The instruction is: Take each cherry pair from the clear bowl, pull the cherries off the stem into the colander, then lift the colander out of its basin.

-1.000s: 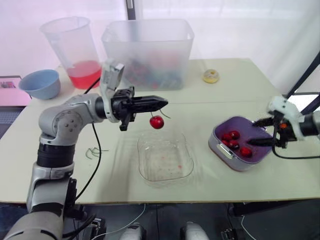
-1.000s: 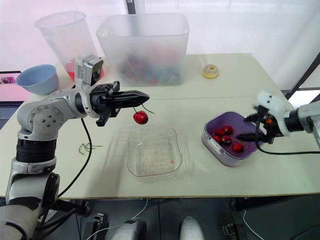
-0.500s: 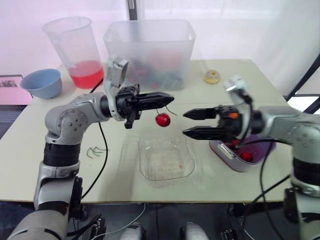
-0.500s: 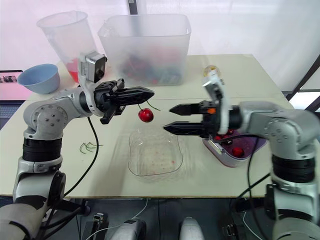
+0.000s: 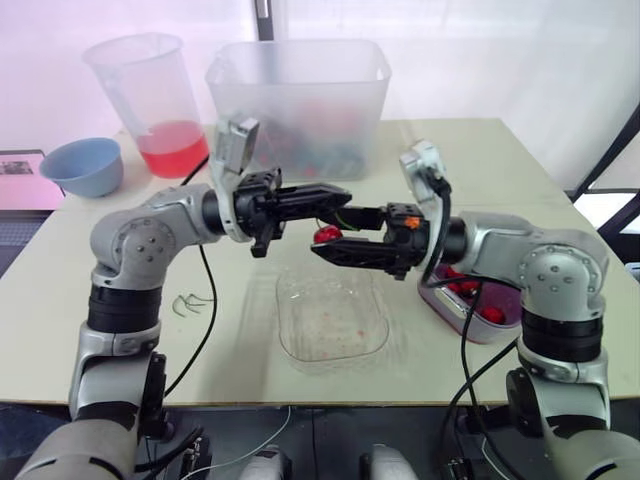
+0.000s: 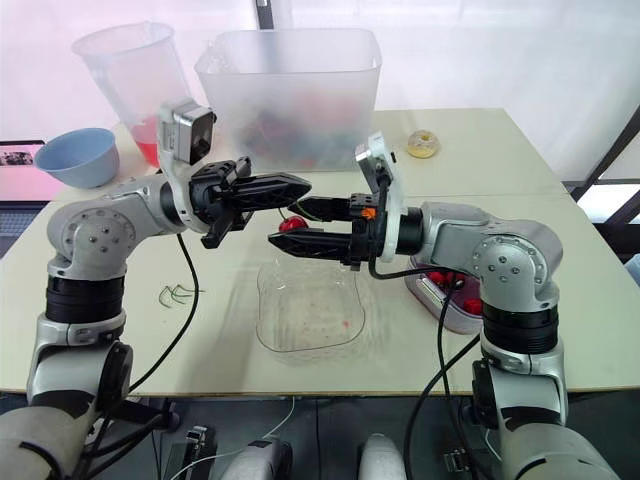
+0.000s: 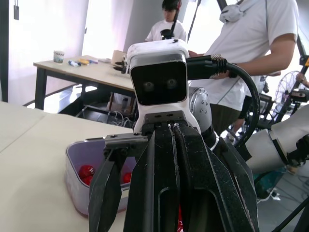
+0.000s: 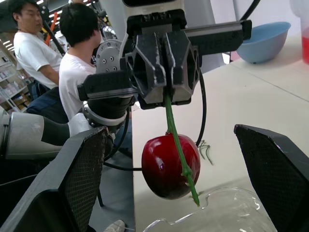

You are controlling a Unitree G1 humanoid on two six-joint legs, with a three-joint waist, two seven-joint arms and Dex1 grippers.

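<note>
A single red cherry (image 8: 170, 166) hung on its green stem (image 8: 175, 130) in the air over the far rim of the clear bowl (image 5: 300, 340). A second stem ran beside the fruit to a bare tip.

The left gripper (image 5: 345, 196) was pinched tight on the top of the stem, its two black fingers pressed together and pointing toward the robot's right. The right gripper (image 5: 330, 232) reached in from the other side with its jaws spread wide. One finger lay on each side of the cherry, and in the right wrist view neither touched it.

The clear bowl sat on the pale table (image 5: 240, 370) just below, with only faint red smears inside. On the robot's right, partly behind the right arm, stood the purple colander (image 5: 512, 298) in its basin (image 5: 447, 300), with loose cherries (image 5: 490, 314) in it. A few bare stems (image 5: 190, 300) lay on the table to the left.

At the back stood a measuring jug (image 5: 150, 95) of red liquid, a blue bowl (image 5: 80, 165), a large frosted tub (image 5: 300, 95) and a small yellow ring (image 6: 421, 144). A screen (image 5: 18, 168) at the left edge carried marks too small to read. People (image 8: 34, 43) in white shirts showed beyond the table in the wrist views.
</note>
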